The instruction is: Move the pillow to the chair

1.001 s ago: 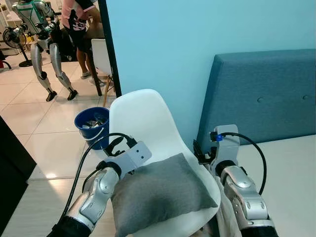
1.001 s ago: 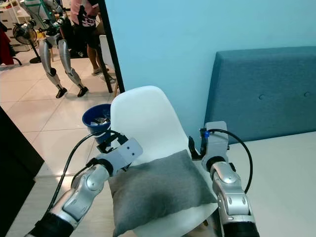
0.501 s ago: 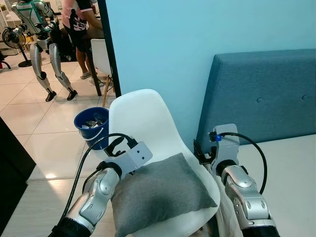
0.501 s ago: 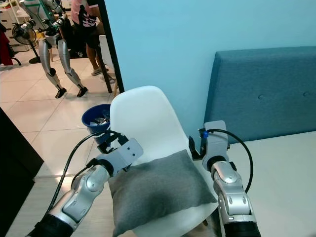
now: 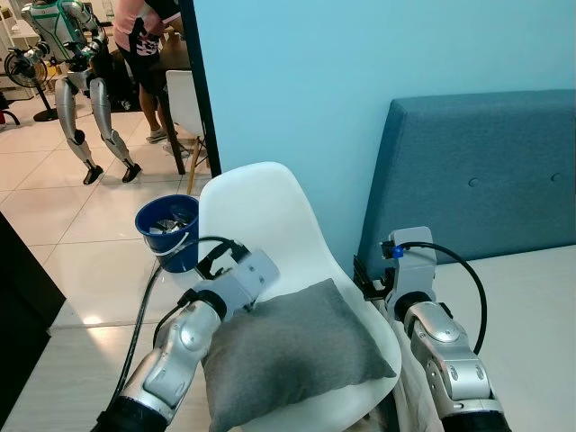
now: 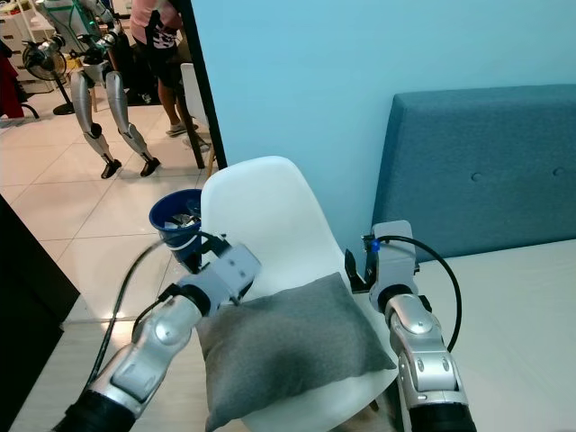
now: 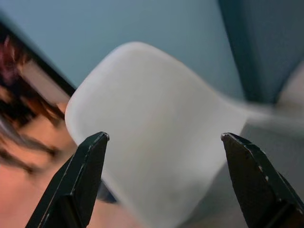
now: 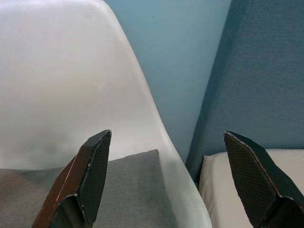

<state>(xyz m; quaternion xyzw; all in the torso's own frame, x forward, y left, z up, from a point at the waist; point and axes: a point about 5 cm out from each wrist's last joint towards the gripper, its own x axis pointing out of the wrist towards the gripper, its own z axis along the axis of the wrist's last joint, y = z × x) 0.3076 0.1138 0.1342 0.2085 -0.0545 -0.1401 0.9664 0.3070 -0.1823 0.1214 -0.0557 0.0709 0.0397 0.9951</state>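
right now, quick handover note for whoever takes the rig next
Left gripper: open, nothing between its fingers, beside the pillow's left edge over the chair.
Right gripper: open, nothing held, at the chair's right rim.
Gray pillow lies on the seat of the white chair, its front corner hanging past the seat edge.
Done: pillow is on the chair.
Left: draw both arms back; perhaps nudge the pillow further in.

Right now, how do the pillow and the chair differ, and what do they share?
The pillow is grey, soft fabric; the chair is white, hard and smooth. The pillow lies flat on the seat, while the chair's back rises upright behind it. The pillow's near corner overhangs the chair's front edge. Both sit between the left gripper and the right gripper, each with jaws open.
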